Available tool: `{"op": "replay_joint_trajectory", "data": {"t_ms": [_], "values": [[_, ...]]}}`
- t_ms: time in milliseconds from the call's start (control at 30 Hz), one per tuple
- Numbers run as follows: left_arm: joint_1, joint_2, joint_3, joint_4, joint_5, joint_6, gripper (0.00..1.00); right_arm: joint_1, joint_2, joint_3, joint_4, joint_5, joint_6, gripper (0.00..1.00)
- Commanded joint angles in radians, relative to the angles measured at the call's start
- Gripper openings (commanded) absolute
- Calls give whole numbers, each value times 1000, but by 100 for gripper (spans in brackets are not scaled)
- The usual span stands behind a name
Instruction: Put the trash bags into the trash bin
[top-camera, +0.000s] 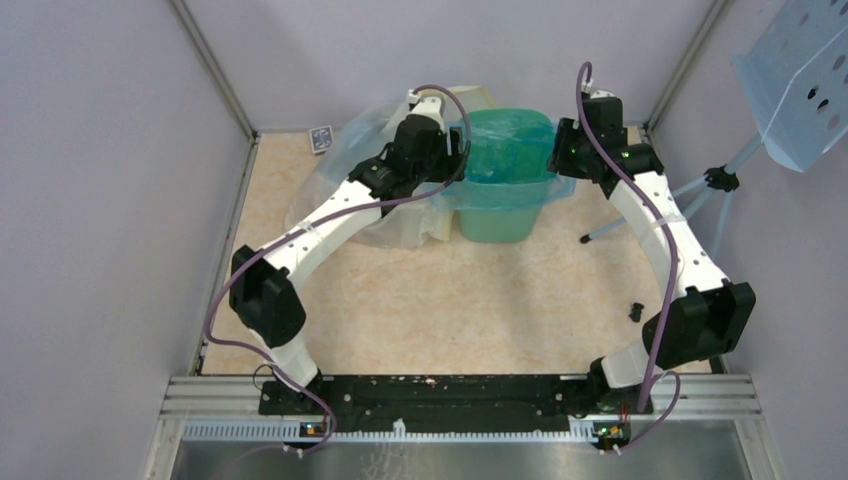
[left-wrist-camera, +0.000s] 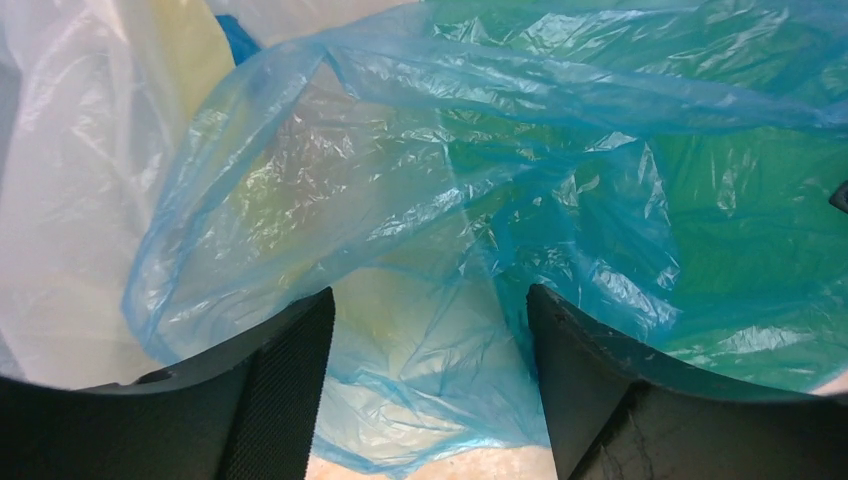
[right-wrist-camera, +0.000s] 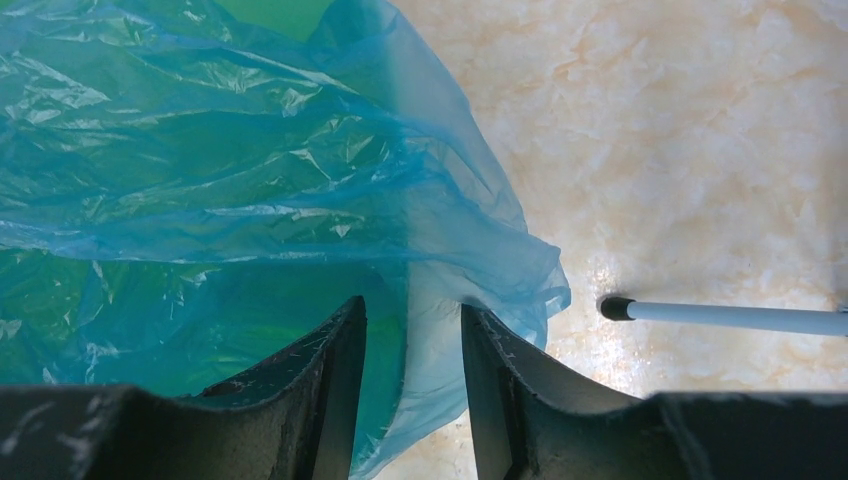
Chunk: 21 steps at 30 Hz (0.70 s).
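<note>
The mint-green trash bin (top-camera: 495, 222) stands at the back middle of the table. The translucent blue trash bag (top-camera: 505, 150) is spread over its mouth and hangs down its rim on both sides. My left gripper (top-camera: 442, 150) is at the bin's left rim; in the left wrist view it (left-wrist-camera: 430, 335) is open wide, with blue film (left-wrist-camera: 450, 200) just beyond the fingers. My right gripper (top-camera: 563, 150) is at the right rim; its jaws (right-wrist-camera: 413, 330) stand apart with the bag's hanging edge (right-wrist-camera: 250, 170) between them. The bin shows green through the film (left-wrist-camera: 760, 220).
A clear-and-yellowish plastic sack (top-camera: 395, 225) lies against the bin's left side, also in the left wrist view (left-wrist-camera: 70, 200). A white rod with a black tip (right-wrist-camera: 720, 315) rests right of the bin. A small black part (top-camera: 635, 310) lies near the right arm. Grey walls enclose the table.
</note>
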Motion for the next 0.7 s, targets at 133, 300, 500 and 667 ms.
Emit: {"op": "replay_joint_trajectory", "data": {"t_ms": [133,300,500,667], "values": [[-1,125,201,-63,15,54,61,14,-35,30,8,44,-22,40],[0,221,315,-120,49,53,35,14,-107,24,29,60,-39,44],[-1,232,391,-199,67,108,3,14,-218,11,50,63,-86,46],[-1,203,469,-300,124,154,0,14,-308,-26,68,-33,-116,48]]}}
